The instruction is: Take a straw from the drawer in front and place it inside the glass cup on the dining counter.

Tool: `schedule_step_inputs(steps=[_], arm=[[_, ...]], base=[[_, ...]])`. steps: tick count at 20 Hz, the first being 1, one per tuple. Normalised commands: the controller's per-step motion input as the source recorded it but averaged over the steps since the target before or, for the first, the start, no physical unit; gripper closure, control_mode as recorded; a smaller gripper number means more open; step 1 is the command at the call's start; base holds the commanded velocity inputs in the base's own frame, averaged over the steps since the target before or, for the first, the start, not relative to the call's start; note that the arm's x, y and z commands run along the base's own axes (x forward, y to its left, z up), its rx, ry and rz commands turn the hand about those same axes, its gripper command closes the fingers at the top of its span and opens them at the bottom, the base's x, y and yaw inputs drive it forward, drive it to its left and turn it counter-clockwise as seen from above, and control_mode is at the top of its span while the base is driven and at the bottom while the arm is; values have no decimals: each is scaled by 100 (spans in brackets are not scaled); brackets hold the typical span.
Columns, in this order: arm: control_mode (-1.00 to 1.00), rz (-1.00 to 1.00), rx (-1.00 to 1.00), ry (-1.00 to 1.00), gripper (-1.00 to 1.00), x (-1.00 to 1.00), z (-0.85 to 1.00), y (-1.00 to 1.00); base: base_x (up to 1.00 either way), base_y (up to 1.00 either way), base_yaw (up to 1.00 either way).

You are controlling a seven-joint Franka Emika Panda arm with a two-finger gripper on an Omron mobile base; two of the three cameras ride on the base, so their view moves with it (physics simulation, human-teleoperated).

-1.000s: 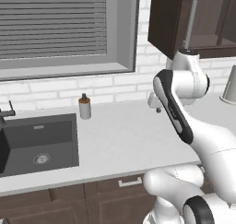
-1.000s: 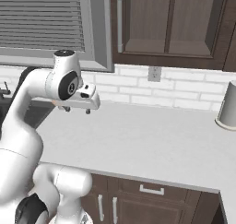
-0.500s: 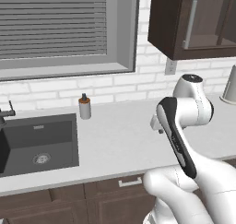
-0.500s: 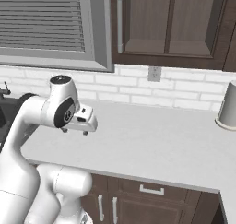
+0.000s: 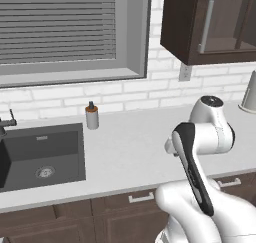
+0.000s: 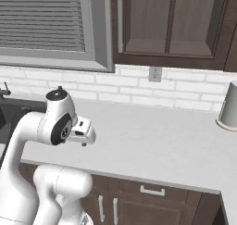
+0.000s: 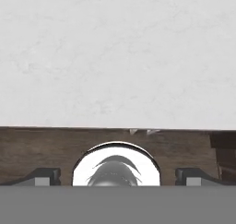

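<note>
Hovering above the front edge of the white worktop, the gripper points straight down with its jaws spread wide and nothing between them. In the hand view, the dark brown drawer front lies hidden under the worktop edge, shut, with what appears to be its silver bar handle barely visible. A dark sink sits left, a soap dispenser just beside it.
</note>
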Motion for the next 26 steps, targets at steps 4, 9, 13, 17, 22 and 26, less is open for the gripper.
schedule_step_inputs(steps=[4,9,13,17,22,26], arm=[[-100,0,0,0,-100,-18,-12,0],[100,0,0,0,-100,-5,-2,0],[100,0,0,0,-100,0,0,0],[100,0,0,0,-100,0,0,0],[100,0,0,0,-100,0,0,0],[100,0,0,0,-100,0,0,0]], base=[[0,0,0],[-30,14,0],[-50,41,-1],[-47,59,-10],[-41,71,-26],[-24,61,-35]])
